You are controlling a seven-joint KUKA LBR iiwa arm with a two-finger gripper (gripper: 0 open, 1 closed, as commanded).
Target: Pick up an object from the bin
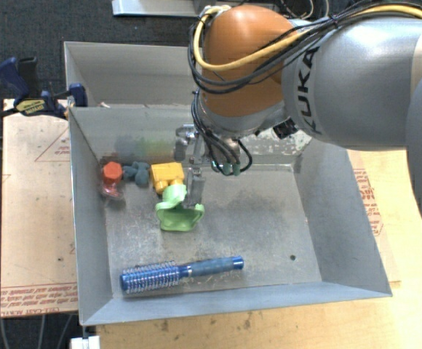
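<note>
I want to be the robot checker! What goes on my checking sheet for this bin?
Surface: grey bin, floor scuffed.
Job's things: green soft lump mid-bin, under the tool.
Clutter: yellow block, blue-grey piece and orange-topped piece near the left wall; blue hairbrush near the front.
Grippers: tool low over the green soft lump.
Cables: black and yellow cables loop over the orange cover.
Surroundings: dark floor.

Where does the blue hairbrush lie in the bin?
In the camera view the blue hairbrush lies flat along the near edge of the bin, toward the left, apart from the green object above it.
</note>
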